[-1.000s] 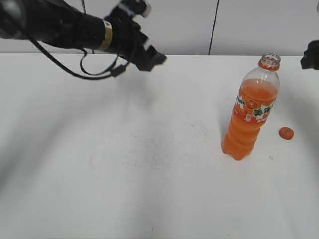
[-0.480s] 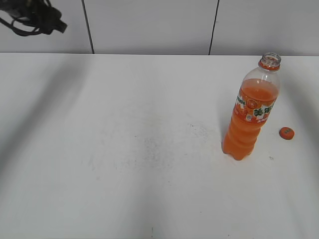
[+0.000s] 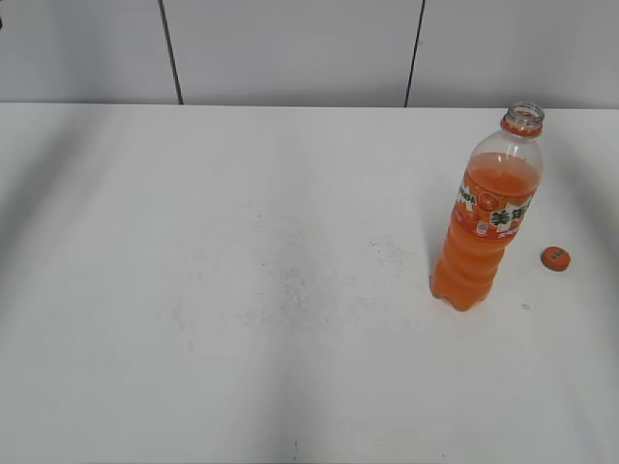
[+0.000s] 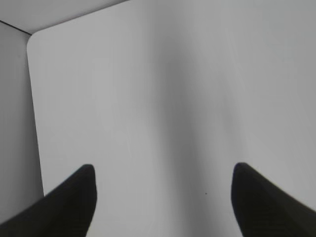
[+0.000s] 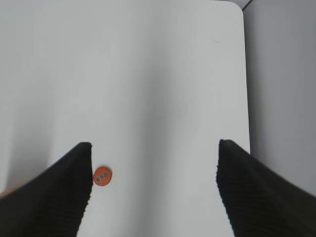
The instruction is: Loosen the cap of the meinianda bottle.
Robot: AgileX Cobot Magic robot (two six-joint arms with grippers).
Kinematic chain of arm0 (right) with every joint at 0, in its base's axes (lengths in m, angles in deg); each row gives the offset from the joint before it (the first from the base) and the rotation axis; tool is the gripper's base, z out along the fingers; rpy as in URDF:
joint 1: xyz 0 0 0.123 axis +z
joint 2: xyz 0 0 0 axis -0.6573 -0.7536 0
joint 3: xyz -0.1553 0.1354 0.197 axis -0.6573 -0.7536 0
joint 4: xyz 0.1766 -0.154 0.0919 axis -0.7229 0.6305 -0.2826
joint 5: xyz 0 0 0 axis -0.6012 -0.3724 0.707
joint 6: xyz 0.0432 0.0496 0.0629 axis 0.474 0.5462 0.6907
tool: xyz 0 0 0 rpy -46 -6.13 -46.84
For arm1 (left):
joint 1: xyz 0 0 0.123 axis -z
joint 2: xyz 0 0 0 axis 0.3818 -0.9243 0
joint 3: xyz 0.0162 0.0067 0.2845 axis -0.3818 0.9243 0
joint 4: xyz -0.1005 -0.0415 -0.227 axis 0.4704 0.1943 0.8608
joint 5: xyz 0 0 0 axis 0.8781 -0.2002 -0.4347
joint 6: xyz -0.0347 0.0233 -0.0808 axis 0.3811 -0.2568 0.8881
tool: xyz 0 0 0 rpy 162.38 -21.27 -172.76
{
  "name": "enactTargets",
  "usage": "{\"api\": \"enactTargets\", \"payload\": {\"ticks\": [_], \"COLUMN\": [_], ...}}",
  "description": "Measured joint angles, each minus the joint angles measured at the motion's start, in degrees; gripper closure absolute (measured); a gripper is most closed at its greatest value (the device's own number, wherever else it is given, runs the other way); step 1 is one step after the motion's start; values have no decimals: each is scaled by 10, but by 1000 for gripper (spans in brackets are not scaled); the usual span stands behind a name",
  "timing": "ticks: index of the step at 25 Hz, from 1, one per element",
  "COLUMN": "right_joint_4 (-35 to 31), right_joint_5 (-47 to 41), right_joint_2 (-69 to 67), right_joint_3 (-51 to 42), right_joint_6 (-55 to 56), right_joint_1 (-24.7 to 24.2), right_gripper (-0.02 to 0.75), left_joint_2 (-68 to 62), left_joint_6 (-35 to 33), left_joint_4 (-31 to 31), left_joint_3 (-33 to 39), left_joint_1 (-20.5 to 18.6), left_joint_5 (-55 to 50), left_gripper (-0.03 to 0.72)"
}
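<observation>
The meinianda bottle (image 3: 486, 224) stands upright on the right of the white table, its neck open with no cap on it. The small orange cap (image 3: 555, 258) lies flat on the table just right of the bottle. It also shows in the right wrist view (image 5: 102, 176), far below and beside the left finger. My right gripper (image 5: 154, 148) is open and empty, high above the table. My left gripper (image 4: 163, 170) is open and empty over bare table near a rounded corner. Neither gripper shows in the exterior view.
The white table (image 3: 242, 290) meets a grey panelled wall (image 3: 290, 48) at the back. The table's rounded corner and edge (image 4: 30, 74) show in the left wrist view. Its right edge (image 5: 245, 89) shows in the right wrist view.
The left arm has swung up and to the left and left the exterior view. The right gripper has also left that view. The bottle and cap have not moved.
</observation>
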Motion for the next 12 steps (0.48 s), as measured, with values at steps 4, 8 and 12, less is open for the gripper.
{"api": "enactTargets", "payload": {"ticks": [4, 8, 12], "right_joint_4": [-20, -43, -57], "right_joint_5": [-20, -20, -19], "right_joint_2": [34, 114, 223], "right_joint_3": [8, -56, -208], "right_joint_6": [0, -28, -50], "right_joint_1": [0, 0, 0], "right_gripper": [153, 153, 153], "left_joint_2": [60, 147, 263], "left_joint_6": [-2, -5, -14], "left_joint_4": [37, 51, 69], "left_joint_3": [8, 99, 256], "left_joint_1": [-3, -3, -3], "left_joint_5": [-9, -8, -7], "left_gripper": [175, 176, 176]}}
